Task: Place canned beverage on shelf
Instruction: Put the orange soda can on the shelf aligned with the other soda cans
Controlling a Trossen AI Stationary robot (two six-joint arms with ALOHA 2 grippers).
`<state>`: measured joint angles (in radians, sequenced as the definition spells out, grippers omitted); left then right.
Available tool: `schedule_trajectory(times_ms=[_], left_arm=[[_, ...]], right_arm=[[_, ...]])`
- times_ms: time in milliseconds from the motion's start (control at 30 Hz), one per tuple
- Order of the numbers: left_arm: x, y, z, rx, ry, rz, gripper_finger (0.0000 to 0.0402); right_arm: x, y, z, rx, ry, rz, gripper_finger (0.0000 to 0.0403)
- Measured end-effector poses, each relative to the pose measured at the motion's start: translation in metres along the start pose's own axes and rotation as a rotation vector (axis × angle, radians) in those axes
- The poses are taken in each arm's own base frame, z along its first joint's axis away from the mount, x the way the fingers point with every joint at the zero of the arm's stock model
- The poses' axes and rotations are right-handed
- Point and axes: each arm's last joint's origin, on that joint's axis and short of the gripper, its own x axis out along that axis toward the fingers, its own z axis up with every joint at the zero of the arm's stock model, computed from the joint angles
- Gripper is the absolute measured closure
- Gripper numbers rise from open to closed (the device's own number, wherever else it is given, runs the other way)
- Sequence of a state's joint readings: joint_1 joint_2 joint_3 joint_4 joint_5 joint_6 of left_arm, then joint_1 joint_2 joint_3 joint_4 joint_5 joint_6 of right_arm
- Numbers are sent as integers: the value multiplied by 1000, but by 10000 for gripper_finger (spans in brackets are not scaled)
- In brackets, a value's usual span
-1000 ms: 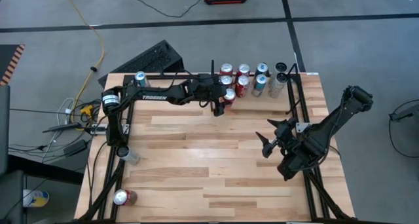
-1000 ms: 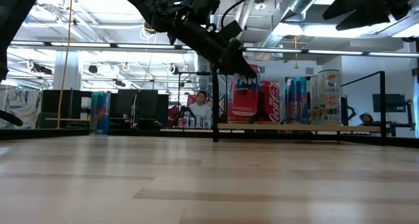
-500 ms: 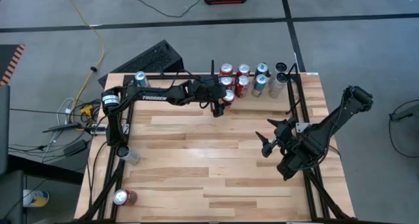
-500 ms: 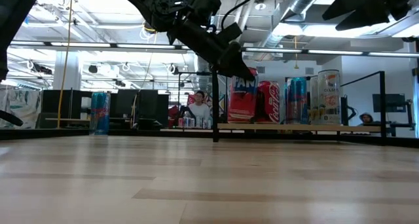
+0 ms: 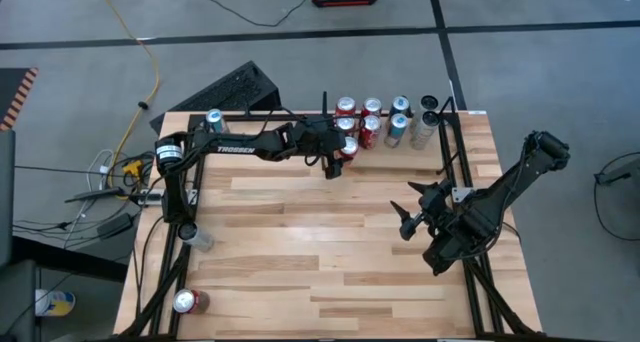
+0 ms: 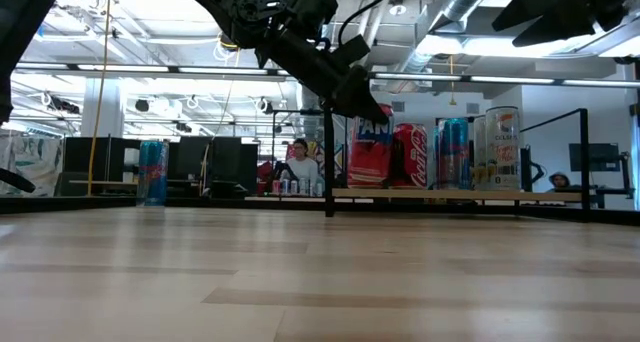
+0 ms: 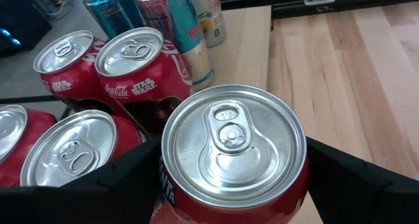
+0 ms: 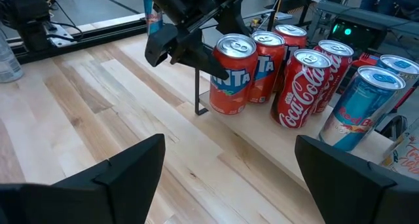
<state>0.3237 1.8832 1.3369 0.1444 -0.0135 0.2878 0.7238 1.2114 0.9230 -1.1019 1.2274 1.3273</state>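
Butcher-block shelf (image 5: 400,154) at table's 12 o'clock: Fanta can (image 8: 232,74) set down, left gripper (image 5: 341,149) straddling it slightly open, release unfinished; right gripper (image 5: 415,214) idle, wide open, empty.

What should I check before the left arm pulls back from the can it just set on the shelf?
1. Fanta can upright on the shelf: ok.
2. Left gripper fingers off the can: cannot tell; they flank it closely.
3. Can clear of the neighbouring Coca-Cola cans: cannot tell.
4. Can inside the black divider bar: ok.
5. Right gripper open, parked away from the shelf: ok.
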Motion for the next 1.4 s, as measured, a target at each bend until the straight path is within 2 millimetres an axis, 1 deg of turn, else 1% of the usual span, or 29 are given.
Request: schedule_trajectory(times_ms=[967,1400], left_arm=[[0,0,0,-3,5,1,92],[0,1,-1,10,25,27,92]], right_arm=[[0,1,0,7,0,3,35],[0,1,0,5,0,2,35]])
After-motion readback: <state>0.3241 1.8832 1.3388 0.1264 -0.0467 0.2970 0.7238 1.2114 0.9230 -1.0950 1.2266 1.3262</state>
